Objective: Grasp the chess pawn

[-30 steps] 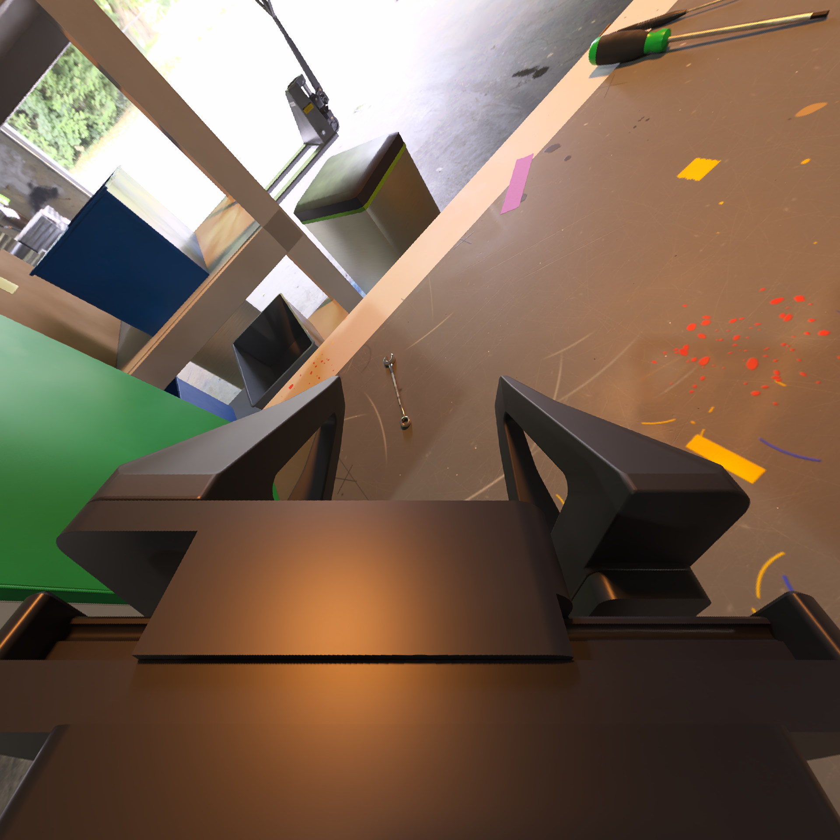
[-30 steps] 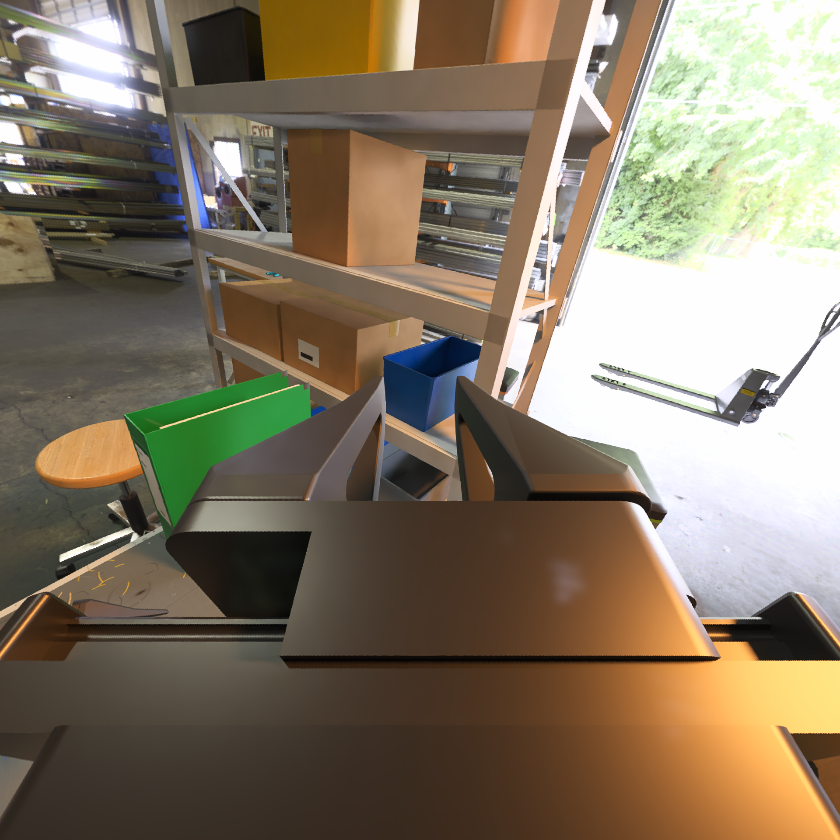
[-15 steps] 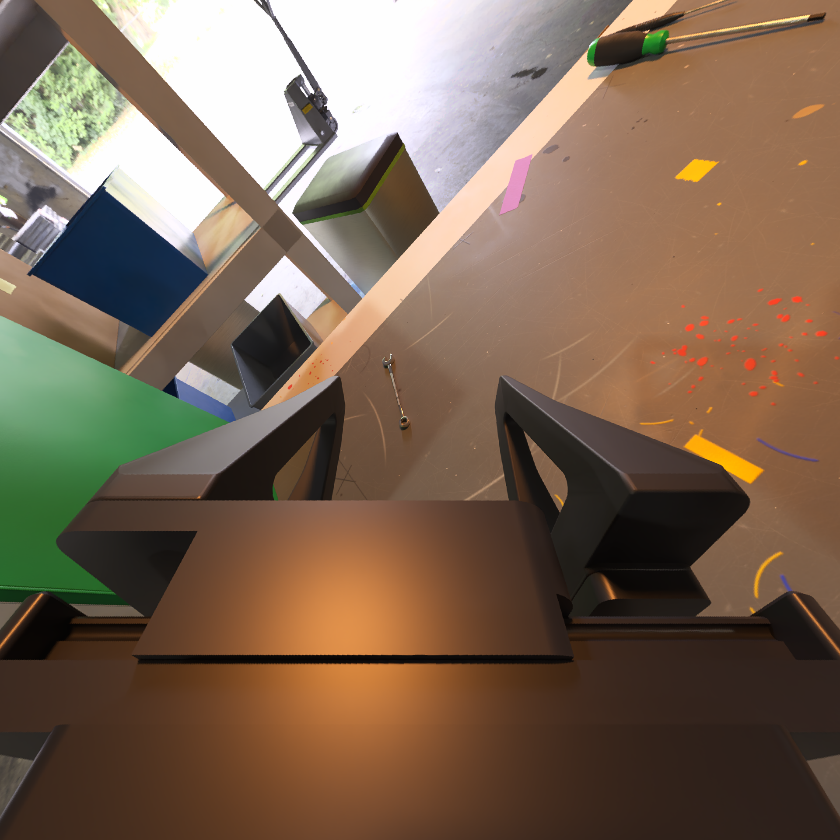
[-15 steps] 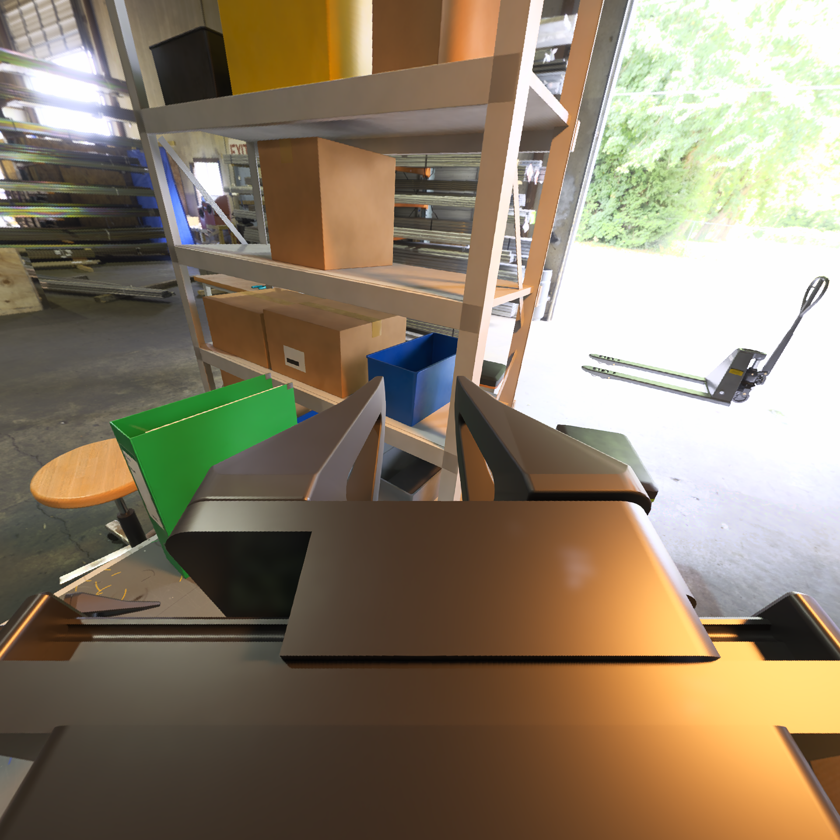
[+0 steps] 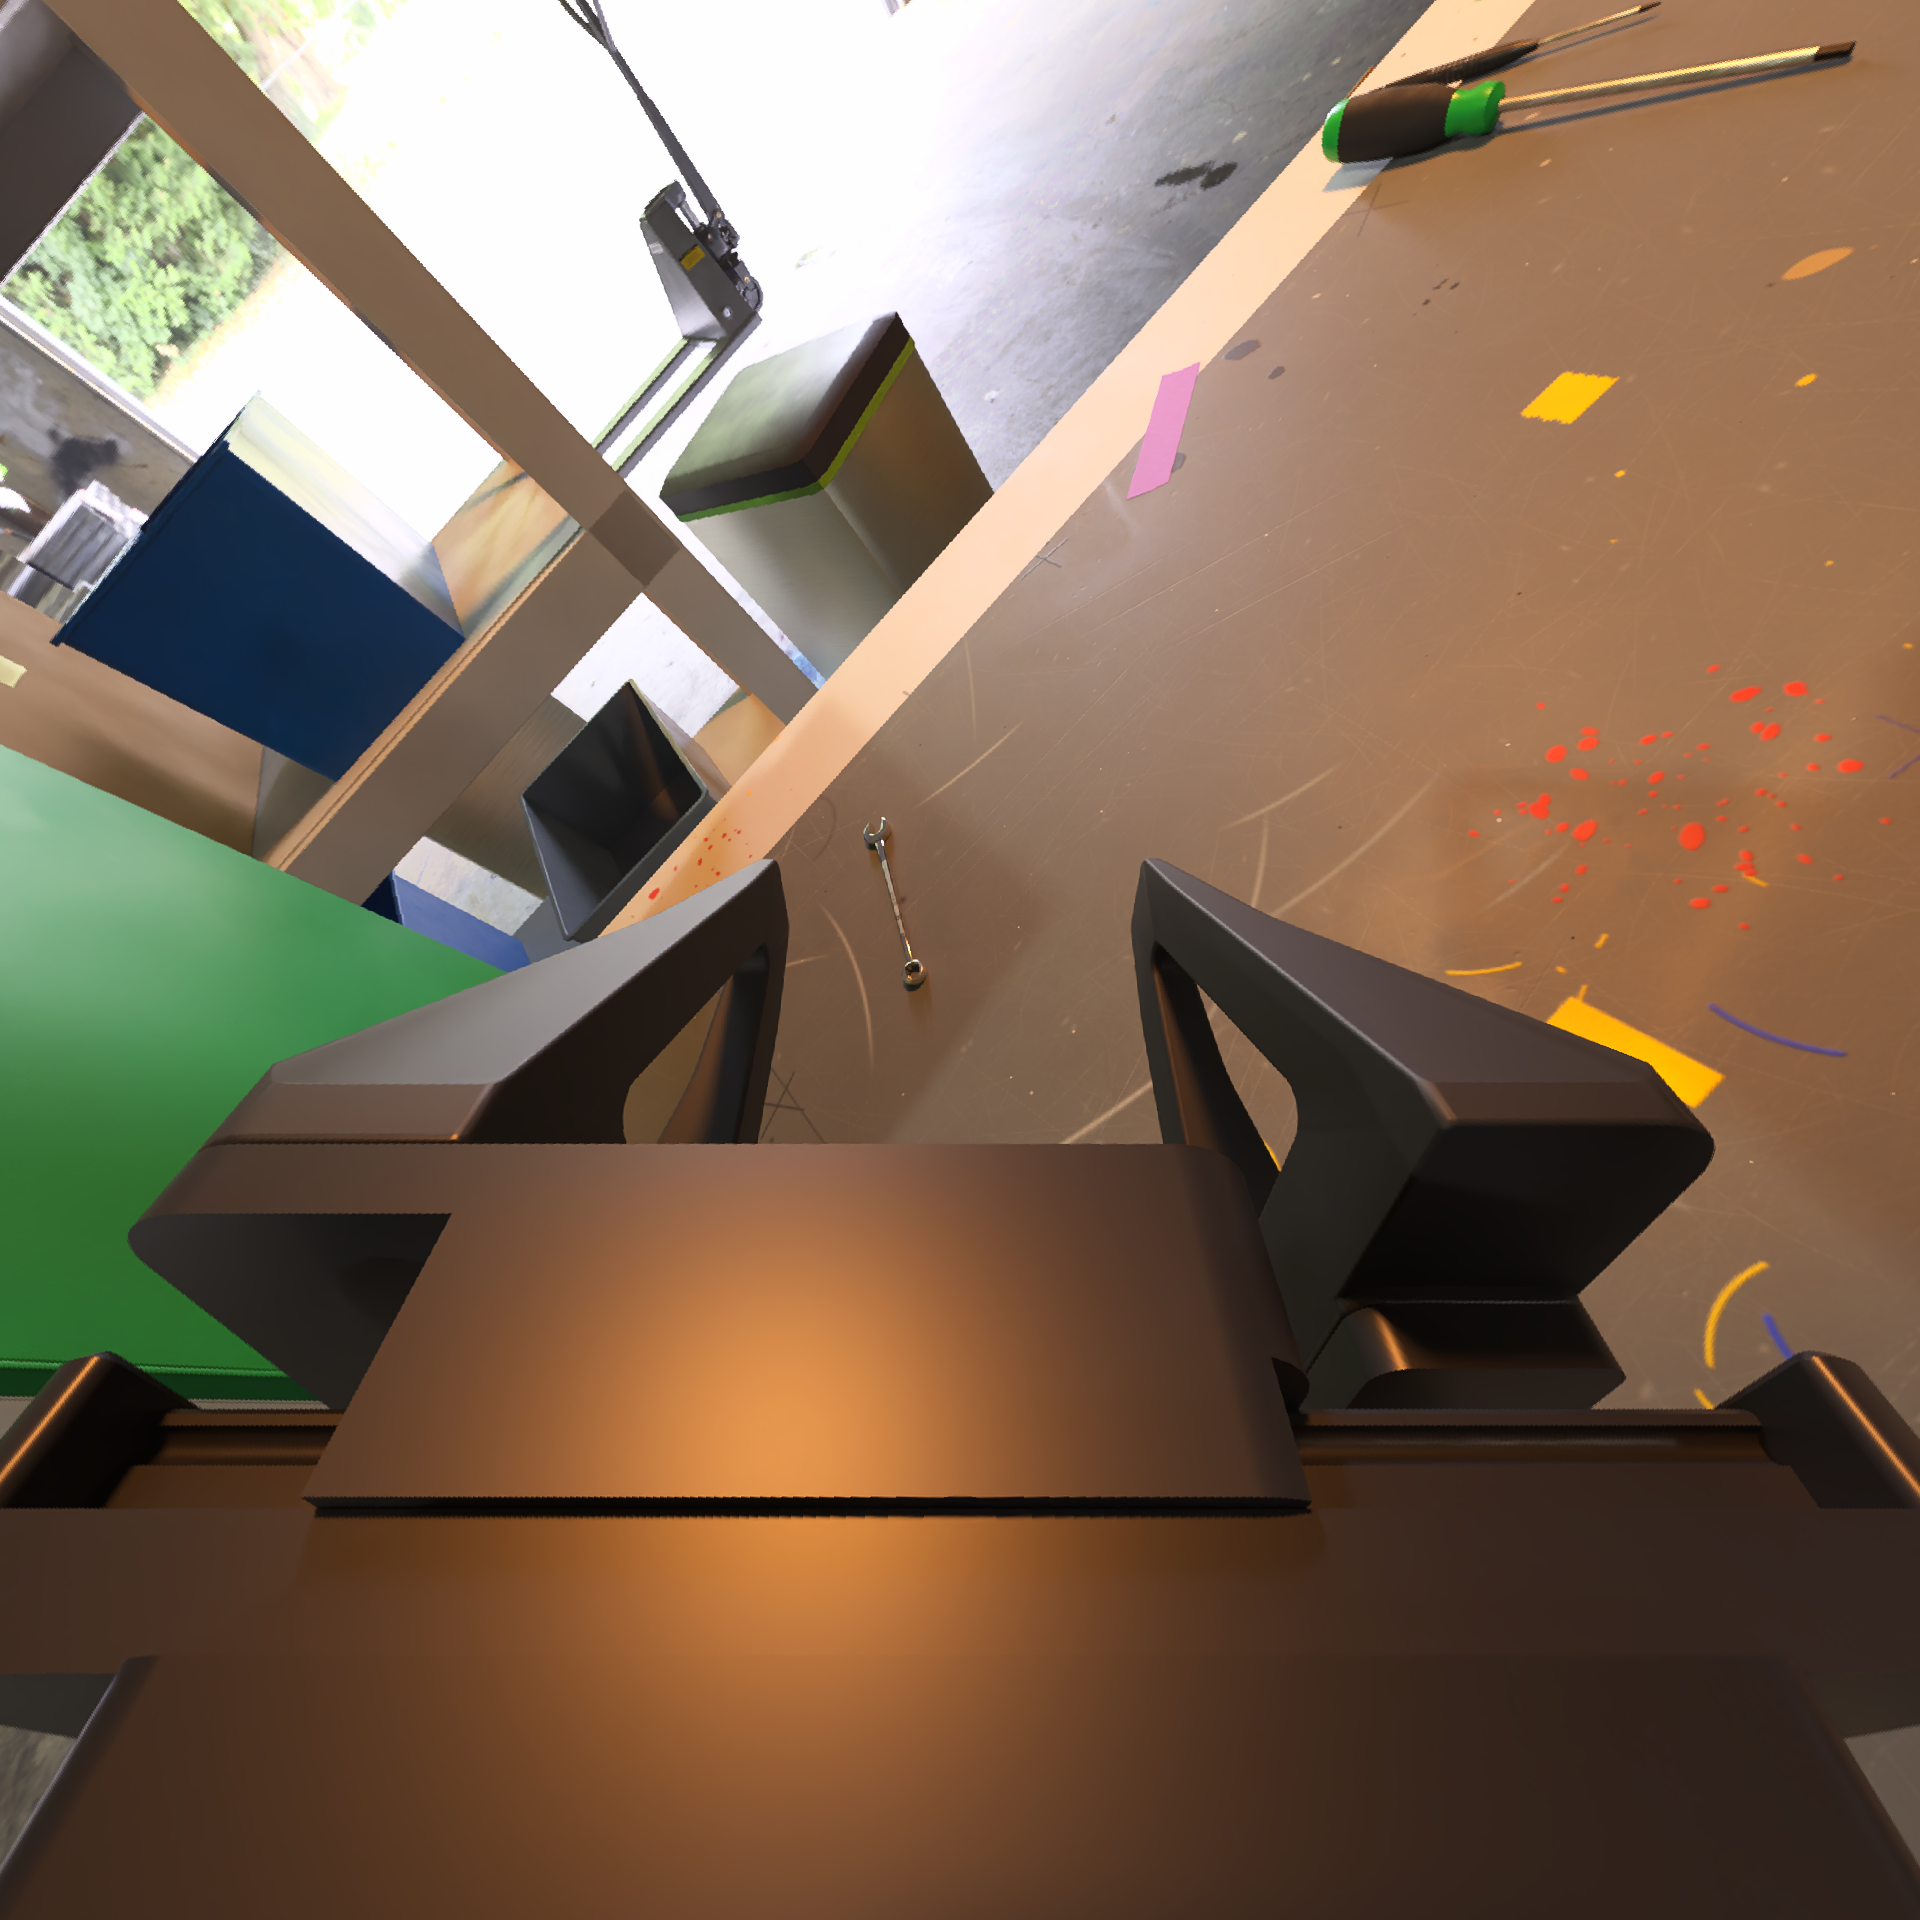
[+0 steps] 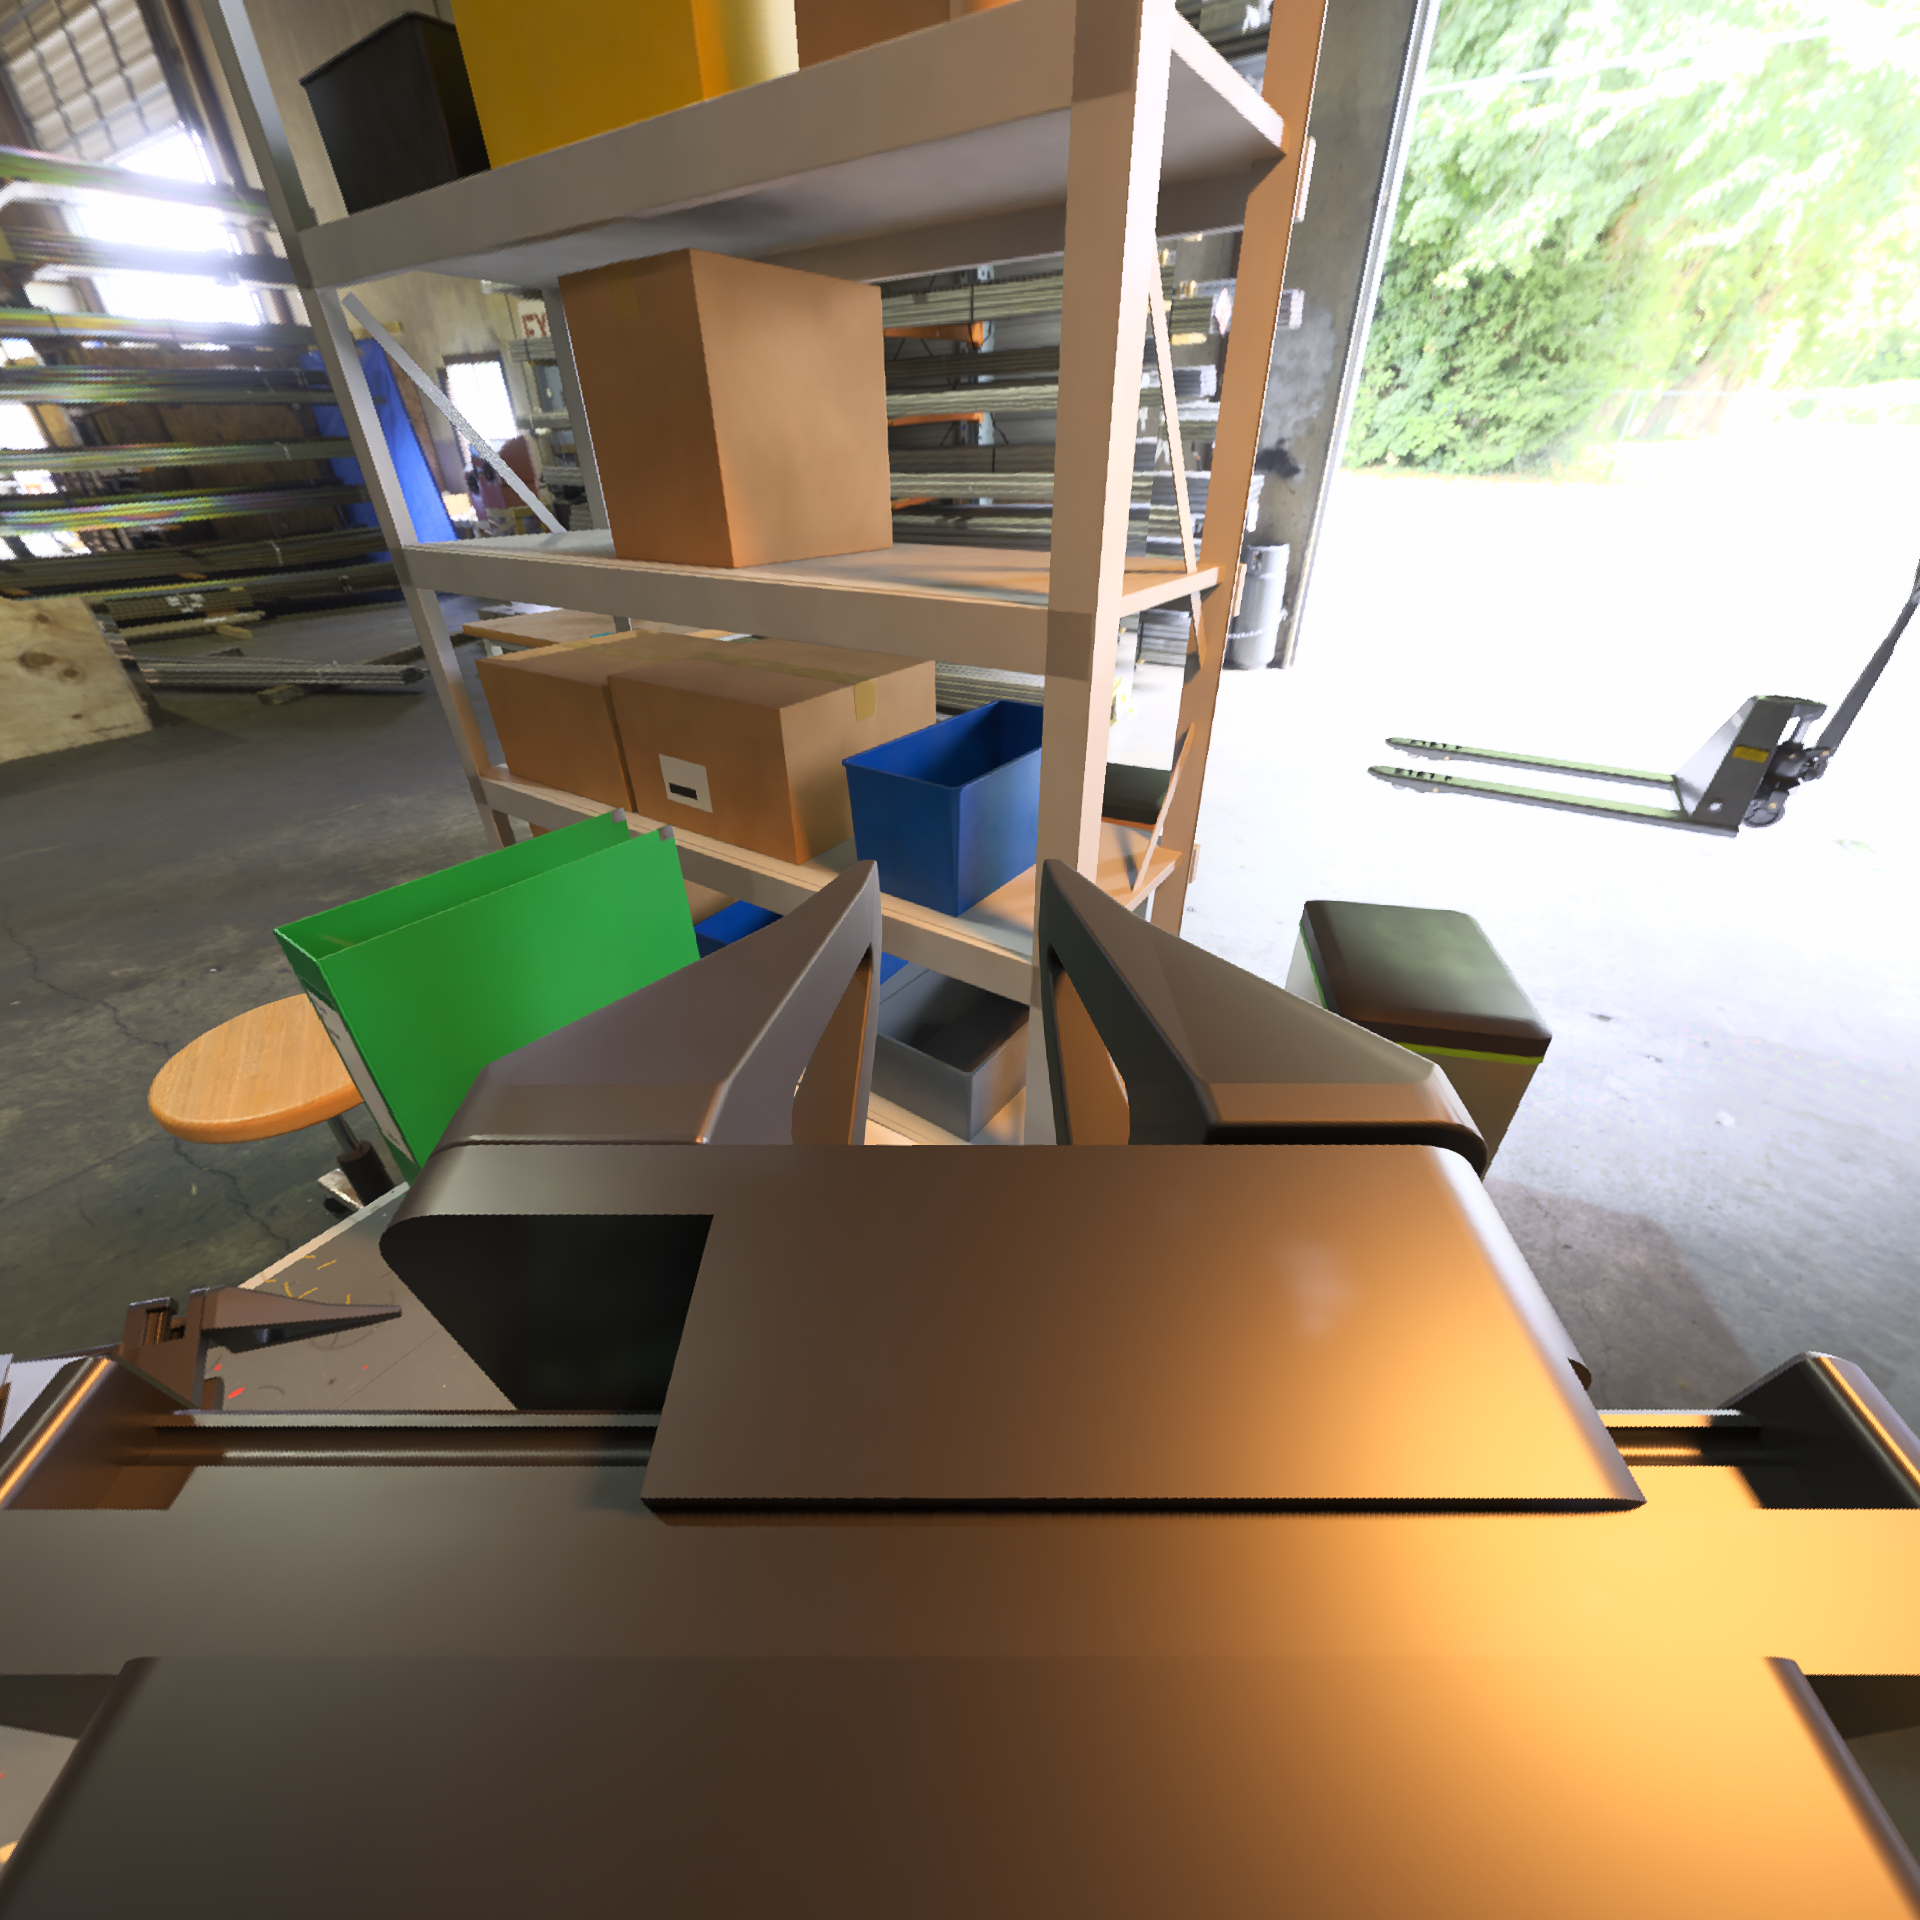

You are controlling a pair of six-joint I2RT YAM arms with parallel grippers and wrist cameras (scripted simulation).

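Note:
No chess pawn shows in either view. My left gripper [image 5: 958, 873] is open and empty, low over the brown table [image 5: 1351, 644], its fingers either side of a small silver wrench [image 5: 896, 899] lying just ahead. My right gripper [image 6: 958, 868] is raised and faces shelving. Its jaws stand a narrow gap apart, and only the background shows between them. One finger of the left gripper [image 6: 270, 1325] shows at the lower left of the right wrist view, over a table corner [image 6: 343, 1340].
A green box file [image 5: 156, 1039] stands at the table's left edge; it also shows in the right wrist view [image 6: 499, 966]. A green-handled screwdriver [image 5: 1413, 109] and a pink tape strip [image 5: 1166, 431] lie near the far edge. Shelving with cardboard boxes [image 6: 727, 405] stands beyond.
The right wrist view has shifted: the shelving slid left and the left gripper's finger shows more. The gap between its jaws is unchanged. The left gripper has moved slightly.

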